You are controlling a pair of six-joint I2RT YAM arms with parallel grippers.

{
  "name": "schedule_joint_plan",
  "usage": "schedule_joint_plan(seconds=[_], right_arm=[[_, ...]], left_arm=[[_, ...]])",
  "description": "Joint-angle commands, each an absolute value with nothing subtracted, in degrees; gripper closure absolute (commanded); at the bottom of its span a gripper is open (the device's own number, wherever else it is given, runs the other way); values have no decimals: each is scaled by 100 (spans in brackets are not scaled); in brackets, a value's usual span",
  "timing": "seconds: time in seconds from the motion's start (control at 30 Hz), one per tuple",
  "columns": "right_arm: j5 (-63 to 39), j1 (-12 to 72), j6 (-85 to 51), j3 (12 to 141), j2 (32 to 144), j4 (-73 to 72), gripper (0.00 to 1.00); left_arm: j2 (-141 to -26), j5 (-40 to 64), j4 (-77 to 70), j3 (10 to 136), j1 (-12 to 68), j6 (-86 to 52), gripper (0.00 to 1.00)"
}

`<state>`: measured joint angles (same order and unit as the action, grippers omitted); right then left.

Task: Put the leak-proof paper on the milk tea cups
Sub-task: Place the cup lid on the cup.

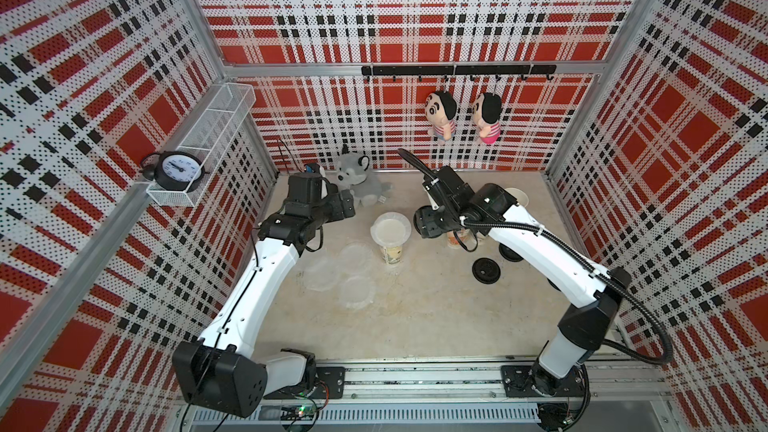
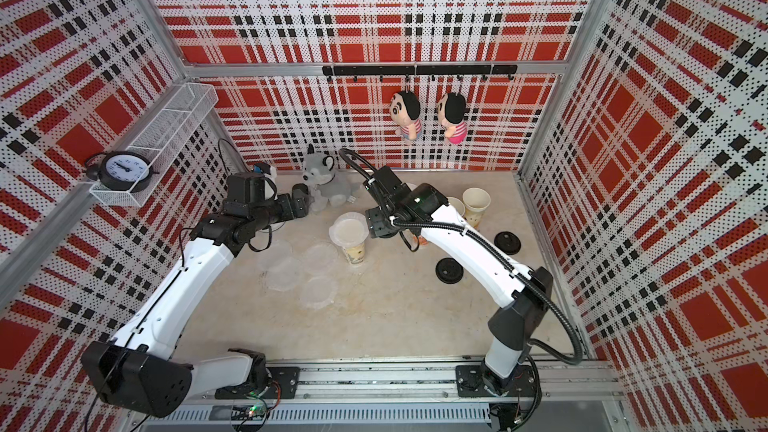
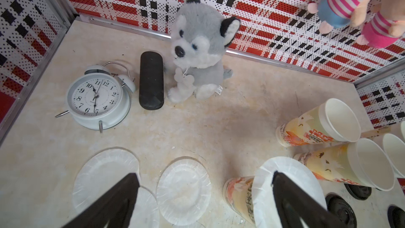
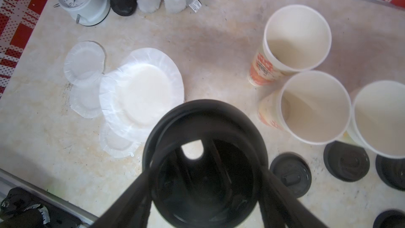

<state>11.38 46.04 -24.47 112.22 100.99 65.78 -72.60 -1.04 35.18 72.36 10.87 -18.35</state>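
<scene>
Your left gripper (image 3: 203,175) hangs above the table (image 1: 415,326) at the far left, close to the husky plush (image 1: 357,178), fingers spread wide with nothing between them. Nearer you, left of centre, loose leak-proof paper sheets (image 1: 356,290) lie flat on the table, some overlapping. At the centre stands one milk tea cup (image 1: 391,257) with a sheet of leak-proof paper (image 1: 390,229) lying over its mouth. Just right of it, your right gripper (image 4: 207,167) is clamped on a black lid (image 4: 203,115). Farther right, the open milk tea cups (image 4: 315,106) stand uncovered, spare black lids (image 1: 486,270) nearer you.
</scene>
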Motion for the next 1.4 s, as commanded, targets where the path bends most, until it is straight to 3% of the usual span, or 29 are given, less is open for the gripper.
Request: schedule_joint_plan(seconds=[0.0,0.23,1.37], right_arm=[[1014,4743,-1895,12136,10806,7321,25],[936,4935,-1490,13547,11959,7745,26],[668,5115,-1160,14265,12975,7699,25]], left_arm=[[-7122,-14,3501,7147,943,-1801,1],[-7025,182,3507,6994,429,-1839,0],[-6992,320,3480,6842,215,-1779,0]])
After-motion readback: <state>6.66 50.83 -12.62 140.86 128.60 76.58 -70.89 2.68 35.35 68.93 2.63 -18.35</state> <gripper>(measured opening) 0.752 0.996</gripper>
